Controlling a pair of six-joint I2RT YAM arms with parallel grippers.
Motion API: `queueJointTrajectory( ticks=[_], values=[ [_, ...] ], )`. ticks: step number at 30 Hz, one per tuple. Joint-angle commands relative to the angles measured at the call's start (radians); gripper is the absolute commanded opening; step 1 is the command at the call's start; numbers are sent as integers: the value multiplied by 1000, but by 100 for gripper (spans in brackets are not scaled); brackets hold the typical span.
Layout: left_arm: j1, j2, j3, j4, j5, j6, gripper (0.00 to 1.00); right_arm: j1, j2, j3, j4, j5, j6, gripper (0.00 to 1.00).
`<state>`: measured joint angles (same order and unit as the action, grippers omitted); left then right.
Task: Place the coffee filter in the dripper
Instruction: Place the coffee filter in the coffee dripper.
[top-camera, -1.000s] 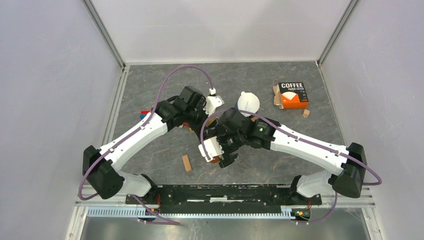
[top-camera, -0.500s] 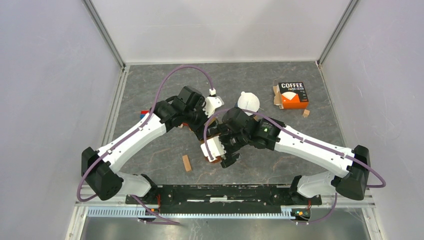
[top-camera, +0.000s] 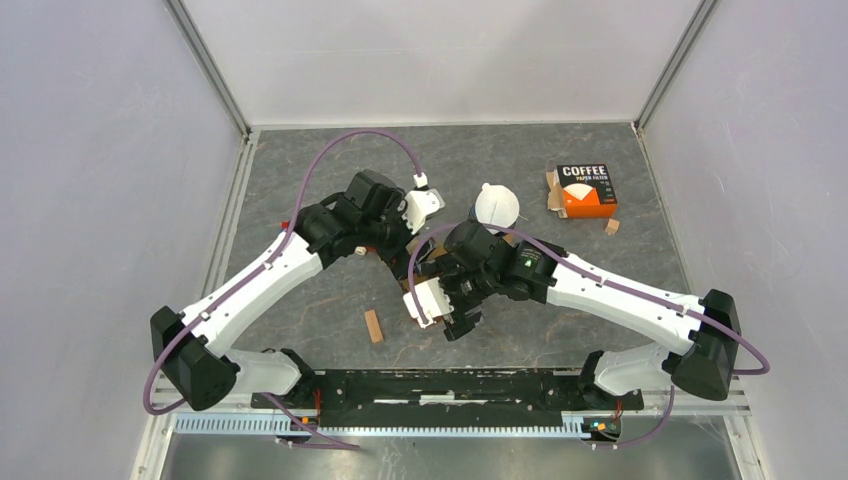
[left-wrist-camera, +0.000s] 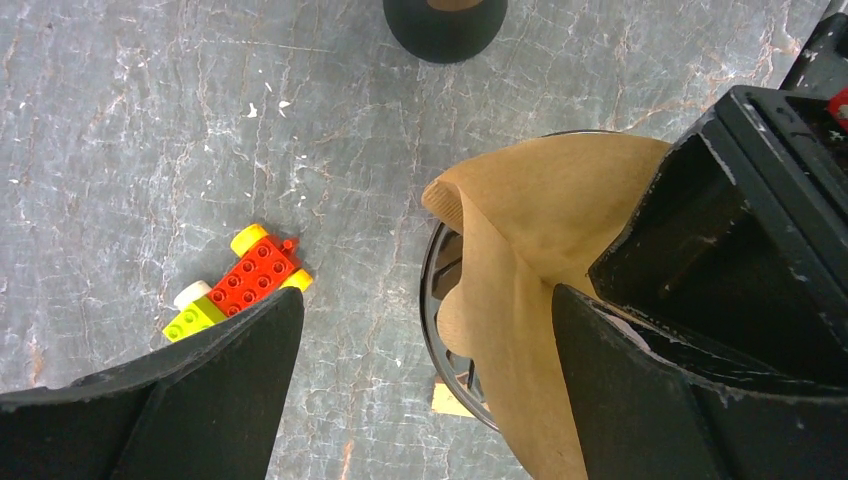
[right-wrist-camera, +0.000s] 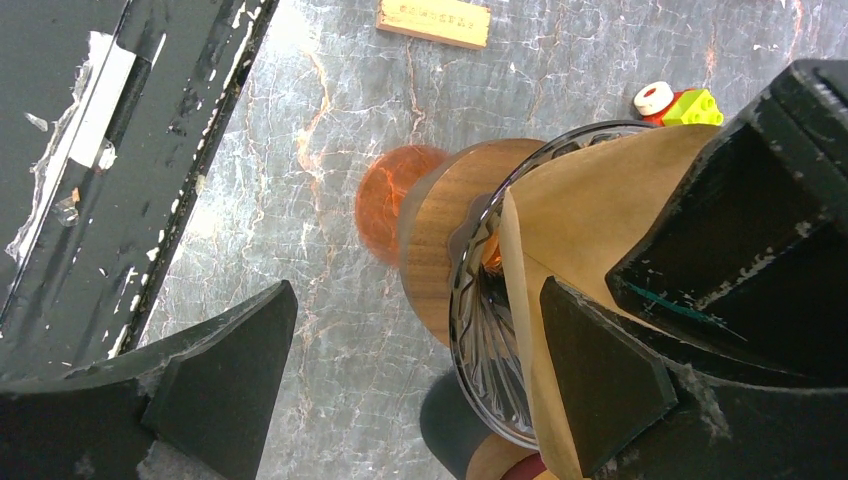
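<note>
The brown paper coffee filter (left-wrist-camera: 545, 240) sits creased inside the glass dripper (left-wrist-camera: 432, 290), one flap standing above the rim. The right wrist view shows the filter (right-wrist-camera: 590, 210) in the ribbed glass dripper (right-wrist-camera: 480, 330) with its wooden collar (right-wrist-camera: 440, 230). My left gripper (left-wrist-camera: 420, 395) is open, its right finger against the filter. My right gripper (right-wrist-camera: 415, 385) is open, straddling the dripper's rim. From above, both grippers (top-camera: 402, 240) (top-camera: 440, 290) meet over the dripper and hide it.
An orange coffee filter box (top-camera: 585, 190) and a white round object (top-camera: 497, 205) stand at the back right. A wooden block (top-camera: 373, 326) lies near the front. Toy bricks (left-wrist-camera: 240, 285) lie left of the dripper. A black round object (left-wrist-camera: 445, 25) stands beyond it.
My left gripper has barely moved. My right gripper has barely moved. The filter stays in the dripper.
</note>
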<state>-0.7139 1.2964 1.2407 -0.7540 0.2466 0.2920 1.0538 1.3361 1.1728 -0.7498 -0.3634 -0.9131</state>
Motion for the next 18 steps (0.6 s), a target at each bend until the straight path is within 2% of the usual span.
queueJointTrajectory(
  ticks=[1, 18],
  values=[
    [-2, -48, 36, 38, 16, 11, 100, -2, -14, 3, 26, -13, 0, 99],
    [-2, -103, 106, -47, -89, 61, 100, -5, -36, 131, -11, 30, 8, 98]
  ],
)
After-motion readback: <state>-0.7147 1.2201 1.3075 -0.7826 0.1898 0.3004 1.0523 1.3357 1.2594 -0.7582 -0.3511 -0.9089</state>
